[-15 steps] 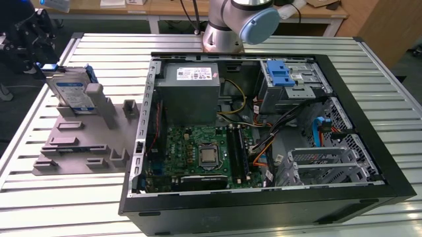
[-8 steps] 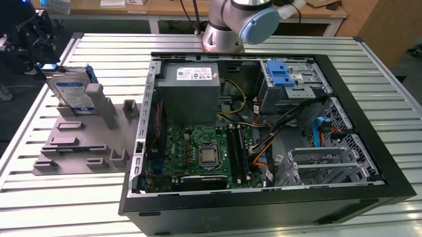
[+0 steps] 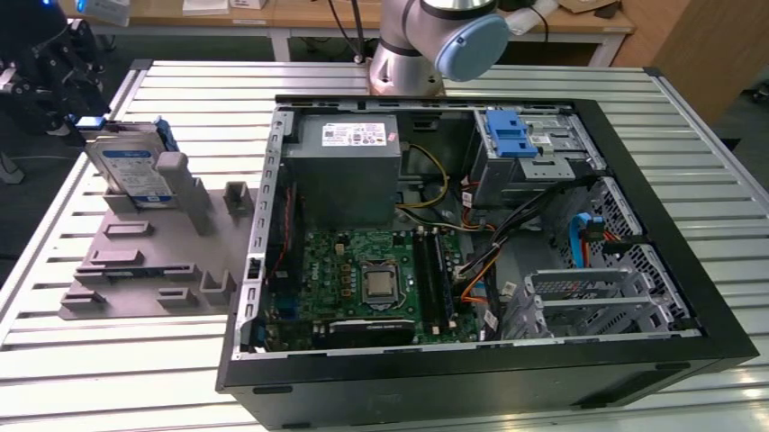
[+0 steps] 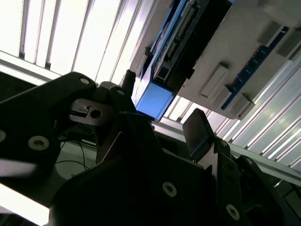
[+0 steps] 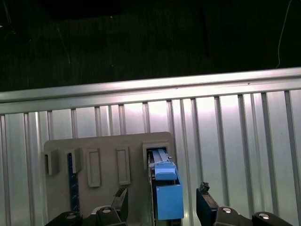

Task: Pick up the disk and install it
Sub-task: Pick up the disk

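Gripper (image 5: 162,190) fingers stand spread in the first wrist view, one on each side of the blue end tab of the disk (image 5: 168,200), apart from it. The disk stands upright in a grey holder (image 3: 144,261) at the upper left of the exterior view, on the slatted tabletop (image 3: 121,378) beside an open computer case (image 3: 481,225).

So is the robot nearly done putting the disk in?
Not nearly. Nothing looks done yet: the disk stands upright in its grey holder, outside the computer case. In hand: the open gripper straddles the disk's blue end without touching it. Left: lifting the disk and fitting it inside the case.
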Available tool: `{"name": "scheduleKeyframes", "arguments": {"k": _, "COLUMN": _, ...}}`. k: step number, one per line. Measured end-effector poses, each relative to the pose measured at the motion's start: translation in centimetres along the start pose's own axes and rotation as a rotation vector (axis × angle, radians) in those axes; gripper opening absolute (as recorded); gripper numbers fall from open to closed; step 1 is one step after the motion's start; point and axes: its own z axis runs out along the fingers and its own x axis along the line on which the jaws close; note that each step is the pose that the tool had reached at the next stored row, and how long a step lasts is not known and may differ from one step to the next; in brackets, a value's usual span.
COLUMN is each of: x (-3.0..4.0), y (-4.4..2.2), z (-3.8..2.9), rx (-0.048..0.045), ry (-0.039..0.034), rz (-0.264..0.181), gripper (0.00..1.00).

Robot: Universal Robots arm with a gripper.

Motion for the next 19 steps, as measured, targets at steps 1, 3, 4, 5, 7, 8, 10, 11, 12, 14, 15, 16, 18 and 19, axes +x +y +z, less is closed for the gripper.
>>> {"name": "scheduleKeyframes", "arguments": {"k": 1, "x": 0.00, "y": 0.07, "z": 0.11, "rx": 0.0001, "ry": -0.0005, "rz": 0.000, "gripper": 0.68}}
{"name": "scheduleKeyframes", "arguments": {"k": 3, "x": 0.02, "y": 0.15, "z": 0.33, "rx": 0.0002, "ry": -0.0018, "rz": -0.001, "gripper": 0.68}}
{"name": "scheduleKeyframes", "arguments": {"k": 4, "x": 0.03, "y": 0.25, "z": 0.88, "rx": -0.0002, "ry": -0.0045, "rz": -0.005, "gripper": 0.68}}
{"name": "scheduleKeyframes", "arguments": {"k": 5, "x": 0.03, "y": 0.26, "z": 0.97, "rx": -0.0003, "ry": -0.0048, "rz": -0.006, "gripper": 0.54}}
{"name": "scheduleKeyframes", "arguments": {"k": 7, "x": 0.03, "y": 0.27, "z": 1.08, "rx": -0.0004, "ry": -0.0050, "rz": -0.007, "gripper": 0.47}}
{"name": "scheduleKeyframes", "arguments": {"k": 8, "x": 0.03, "y": 0.27, "z": 1.09, "rx": -0.0006, "ry": -0.0049, "rz": -0.007, "gripper": 0.47}}
{"name": "scheduleKeyframes", "arguments": {"k": 10, "x": 0.03, "y": 0.27, "z": 1.15, "rx": -0.0004, "ry": -0.0050, "rz": -0.007, "gripper": 0.47}}
{"name": "scheduleKeyframes", "arguments": {"k": 11, "x": 0.03, "y": 0.27, "z": 1.17, "rx": -0.0004, "ry": -0.0050, "rz": -0.007, "gripper": 0.47}}
{"name": "scheduleKeyframes", "arguments": {"k": 12, "x": 0.03, "y": 0.27, "z": 1.19, "rx": -0.0004, "ry": -0.0050, "rz": -0.007, "gripper": 0.47}}
{"name": "scheduleKeyframes", "arguments": {"k": 14, "x": 0.03, "y": 0.27, "z": 1.19, "rx": -0.0005, "ry": -0.0050, "rz": -0.007, "gripper": 0.47}}
{"name": "scheduleKeyframes", "arguments": {"k": 15, "x": 0.04, "y": 0.27, "z": 1.19, "rx": -0.0004, "ry": -0.0050, "rz": -0.007, "gripper": 0.47}}
{"name": "scheduleKeyframes", "arguments": {"k": 16, "x": 0.03, "y": 0.27, "z": 1.20, "rx": -0.0004, "ry": -0.0050, "rz": -0.007, "gripper": 0.47}}
{"name": "scheduleKeyframes", "arguments": {"k": 18, "x": 0.03, "y": 0.27, "z": 1.20, "rx": -0.0002, "ry": -0.0051, "rz": -0.007, "gripper": 0.47}}
{"name": "scheduleKeyframes", "arguments": {"k": 19, "x": 0.03, "y": 0.27, "z": 1.22, "rx": -0.0001, "ry": -0.0051, "rz": -0.007, "gripper": 0.47}}
